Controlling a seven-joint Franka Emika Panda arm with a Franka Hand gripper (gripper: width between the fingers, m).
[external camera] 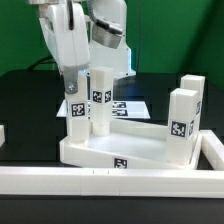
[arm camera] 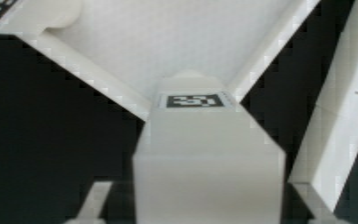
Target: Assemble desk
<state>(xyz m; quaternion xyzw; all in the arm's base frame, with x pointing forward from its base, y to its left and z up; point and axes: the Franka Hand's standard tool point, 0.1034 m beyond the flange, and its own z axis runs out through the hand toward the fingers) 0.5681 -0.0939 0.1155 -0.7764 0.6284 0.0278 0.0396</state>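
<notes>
The white desk slab [external camera: 112, 150] lies flat on the black table. Three square legs stand upright on it: one [external camera: 100, 98] near the middle back and two [external camera: 182, 125] [external camera: 193, 92] at the exterior view's right. A further leg [external camera: 74, 110] stands at the slab's left front corner, under my gripper [external camera: 72, 86]. In the wrist view this tagged leg [arm camera: 201, 150] fills the middle, over the slab's corner [arm camera: 167, 50]. My gripper [arm camera: 202, 208] straddles it. The jaws are closed on the leg.
The long white border rail [external camera: 100, 183] runs along the front and up the exterior view's right side [external camera: 214, 150]. The marker board [external camera: 130, 106] lies behind the slab. Another white upright part [arm camera: 345, 120] stands close beside the leg in the wrist view.
</notes>
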